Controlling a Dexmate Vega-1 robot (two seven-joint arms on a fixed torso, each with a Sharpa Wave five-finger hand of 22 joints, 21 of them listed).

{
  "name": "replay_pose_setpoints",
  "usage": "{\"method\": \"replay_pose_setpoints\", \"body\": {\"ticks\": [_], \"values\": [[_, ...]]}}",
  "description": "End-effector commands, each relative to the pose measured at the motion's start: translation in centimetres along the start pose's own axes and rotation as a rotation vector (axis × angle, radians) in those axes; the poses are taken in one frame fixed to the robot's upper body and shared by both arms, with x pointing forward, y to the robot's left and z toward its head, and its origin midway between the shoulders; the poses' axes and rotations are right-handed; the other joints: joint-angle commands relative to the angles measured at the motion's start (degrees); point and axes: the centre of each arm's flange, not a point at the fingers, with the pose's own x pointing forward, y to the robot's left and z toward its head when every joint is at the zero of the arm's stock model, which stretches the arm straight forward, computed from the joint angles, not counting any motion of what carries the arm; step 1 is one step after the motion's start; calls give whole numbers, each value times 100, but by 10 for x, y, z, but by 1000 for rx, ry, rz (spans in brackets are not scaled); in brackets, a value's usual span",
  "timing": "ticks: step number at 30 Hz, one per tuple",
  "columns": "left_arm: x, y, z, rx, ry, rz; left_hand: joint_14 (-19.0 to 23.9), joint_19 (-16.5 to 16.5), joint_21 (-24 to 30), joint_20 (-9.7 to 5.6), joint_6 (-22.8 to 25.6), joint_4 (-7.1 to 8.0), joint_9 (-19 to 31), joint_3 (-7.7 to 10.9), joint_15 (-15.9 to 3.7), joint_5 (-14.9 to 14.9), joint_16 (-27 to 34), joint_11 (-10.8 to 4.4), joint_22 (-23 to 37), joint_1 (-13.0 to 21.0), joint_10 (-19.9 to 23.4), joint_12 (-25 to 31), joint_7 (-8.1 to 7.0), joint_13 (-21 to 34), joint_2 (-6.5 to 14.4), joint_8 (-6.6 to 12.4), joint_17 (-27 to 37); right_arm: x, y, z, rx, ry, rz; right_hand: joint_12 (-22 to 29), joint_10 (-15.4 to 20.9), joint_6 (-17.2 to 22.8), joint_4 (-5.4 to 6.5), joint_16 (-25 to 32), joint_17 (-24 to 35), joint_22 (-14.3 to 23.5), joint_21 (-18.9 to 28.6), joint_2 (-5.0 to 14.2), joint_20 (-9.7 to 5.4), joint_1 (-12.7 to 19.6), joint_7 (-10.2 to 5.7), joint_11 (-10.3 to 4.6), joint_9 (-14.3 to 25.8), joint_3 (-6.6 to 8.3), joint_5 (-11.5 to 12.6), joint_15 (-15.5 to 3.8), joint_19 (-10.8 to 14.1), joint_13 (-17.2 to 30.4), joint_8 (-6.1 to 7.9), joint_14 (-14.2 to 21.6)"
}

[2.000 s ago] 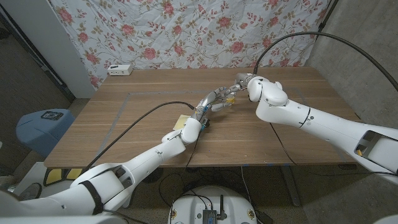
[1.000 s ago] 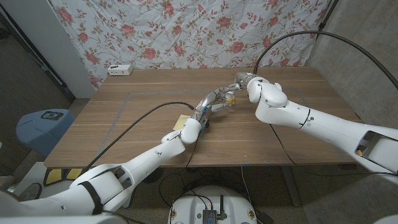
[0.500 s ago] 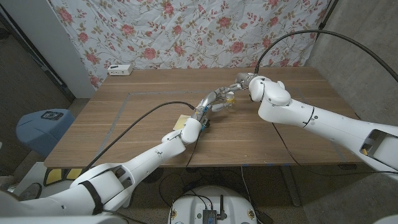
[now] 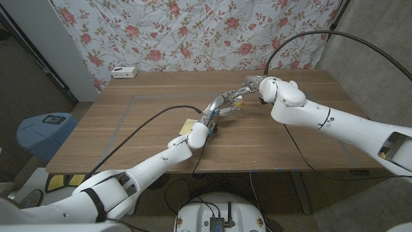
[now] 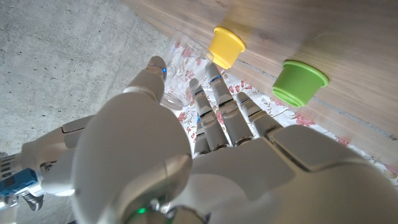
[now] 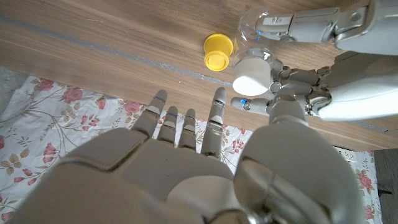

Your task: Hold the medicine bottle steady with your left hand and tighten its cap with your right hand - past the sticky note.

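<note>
The left hand (image 4: 222, 103) reaches out over the middle of the wooden bench (image 4: 129, 129) and grips the clear medicine bottle (image 6: 254, 26), its fingers (image 6: 298, 28) wrapped around the bottle's body. In the right wrist view the bottle lies tilted, with its white cap (image 6: 250, 76) pointing toward the right hand (image 6: 186, 162) and sitting just beyond that hand's fingertips. The right hand grasps nothing: its fingers (image 6: 217, 106) are stretched out and spread, close to the cap but apart from it. In the head view the right hand (image 4: 252, 84) sits just past the left hand's fingertips, on the far side of the bottle.

A yellow cup (image 6: 217, 51) stands on the bench just beside the bottle, ahead of the right hand's fingers. The left wrist view shows the same yellow cup (image 5: 226, 45) beyond the left hand's fingertips, with a green cup (image 5: 300, 81) near it, the two apart from each other. A yellow sticky note (image 4: 188, 125) lies on the bench beside the left wrist, behind the left hand and well apart from the bottle
</note>
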Motion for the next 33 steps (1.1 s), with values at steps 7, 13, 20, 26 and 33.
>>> {"method": "replay_pose_setpoints", "body": {"ticks": [7, 13, 20, 26, 33], "values": [[0, 1, -1, 2, 0, 6, 18, -21, -2, -754, 25, -9, 15, 35, -493, 48, 23, -188, 13, 26, 214, 29, -11, 17, 49, -12, 6, -4, -7, 0, -31, -24, 71, -16, -313, -452, -139, -14, 5, 16, -1, 2, 10, 316, 40, 51, 23, 140, 82, 53, -93, 12, -132, -212], [-1, 1, 0, 3, 0, 7, 8, -19, -1, -755, 23, -10, 14, 37, -491, 48, 16, -207, 13, 25, 214, 29, -12, 17, 45, -12, 3, -3, -8, 1, -37, -29, 82, -8, -426, -628, -184, -8, 4, 15, 4, 7, 4, 493, -21, 26, 32, 217, 107, 85, -108, 12, -151, -278], [-1, 1, 0, 7, -1, 6, 12, -22, -2, -751, 22, -1, 14, 41, -494, 49, 18, -206, 13, 16, 216, 30, -11, 17, 57, -13, 4, -2, -8, 1, -37, -34, 81, 18, -477, -682, -219, 7, 3, 13, 9, 34, -11, 721, -152, 6, 41, 319, 131, 61, -117, 11, -119, -312], [0, 2, 1, 11, -3, 1, 8, -24, -2, -747, 22, -4, 15, 46, -496, 50, 16, -195, 13, 21, 232, 37, -10, 17, 59, -12, 3, -1, -8, 1, -40, -34, 70, 53, -478, -556, -215, 36, -1, 12, 20, 22, -6, 919, -397, -107, 34, 397, 130, 40, -104, 9, -44, -289], [2, 2, 2, 13, -4, -3, 9, -23, -2, -749, 21, -5, 15, 42, -494, 49, 19, -187, 13, 19, 221, 32, -16, 17, 56, -13, 5, -1, -7, 1, -40, -36, 66, 81, -437, -401, -205, 56, -5, 12, 31, 6, -23, 1027, -461, -184, 33, 436, 115, -3, -75, 8, 23, -255]]}}
